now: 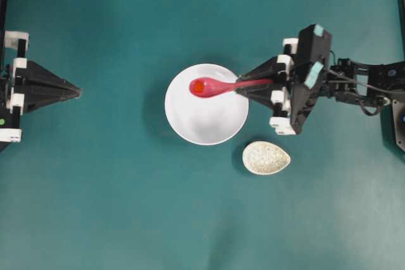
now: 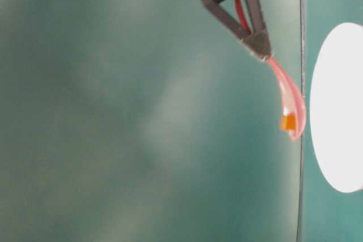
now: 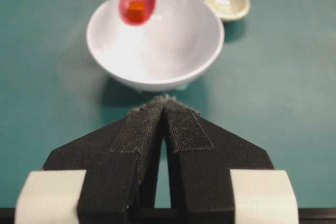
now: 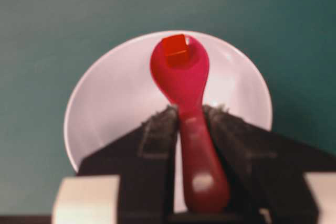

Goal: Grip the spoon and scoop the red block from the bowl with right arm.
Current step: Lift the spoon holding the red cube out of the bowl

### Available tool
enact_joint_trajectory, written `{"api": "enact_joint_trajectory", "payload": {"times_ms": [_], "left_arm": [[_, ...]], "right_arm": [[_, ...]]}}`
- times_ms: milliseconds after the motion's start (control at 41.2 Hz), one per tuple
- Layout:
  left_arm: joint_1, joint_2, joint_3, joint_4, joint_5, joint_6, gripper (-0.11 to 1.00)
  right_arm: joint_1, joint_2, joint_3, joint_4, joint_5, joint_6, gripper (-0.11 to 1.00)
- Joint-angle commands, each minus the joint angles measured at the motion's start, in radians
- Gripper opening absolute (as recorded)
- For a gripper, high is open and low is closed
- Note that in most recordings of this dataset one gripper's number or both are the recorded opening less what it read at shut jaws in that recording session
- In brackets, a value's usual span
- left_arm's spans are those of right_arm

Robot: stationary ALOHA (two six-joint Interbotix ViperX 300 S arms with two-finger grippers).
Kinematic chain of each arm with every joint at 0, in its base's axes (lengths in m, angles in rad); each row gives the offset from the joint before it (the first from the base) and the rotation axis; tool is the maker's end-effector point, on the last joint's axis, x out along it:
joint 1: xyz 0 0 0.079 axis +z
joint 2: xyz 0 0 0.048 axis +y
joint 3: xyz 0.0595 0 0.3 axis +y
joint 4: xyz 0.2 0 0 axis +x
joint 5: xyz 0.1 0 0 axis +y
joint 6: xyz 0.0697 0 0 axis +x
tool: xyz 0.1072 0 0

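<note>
**Red block sits in the spoon above the bowl**

The right end effector is clenched on the handle of the spoon, its two fingers pressing the handle from either side in the right wrist view. The spoon reaches out over the bowl, and the table-level view shows it lifted clear of the bowl's rim, with the scoop hanging lower than the handle. The red block lies in the spoon's scoop, near its far tip, so it is carried by the spoon and not resting on the bowl's floor. The bowl stands on the green worktop near the middle of the overhead view. A small speckled egg-shaped dish sits just beside the bowl, apart from it. The left end effector rests well apart at the left edge, fingers pressed together at the tips with nothing between them, pointing toward the bowl
</note>
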Motion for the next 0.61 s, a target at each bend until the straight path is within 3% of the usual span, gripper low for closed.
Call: {"api": "enact_joint_trajectory", "payload": {"times_ms": [0, 583], "left_arm": [[0.003, 0.002, -0.014, 0.002, 0.002, -0.002, 0.0], [0.003, 0.002, -0.012, 0.002, 0.002, -0.002, 0.0]], "right_arm": [[0.008, -0.009, 0.017, 0.003, -0.054, 0.026, 0.25], [0.075, 0.104, 0.055, 0.002, -0.291, 0.121, 0.25]]}}
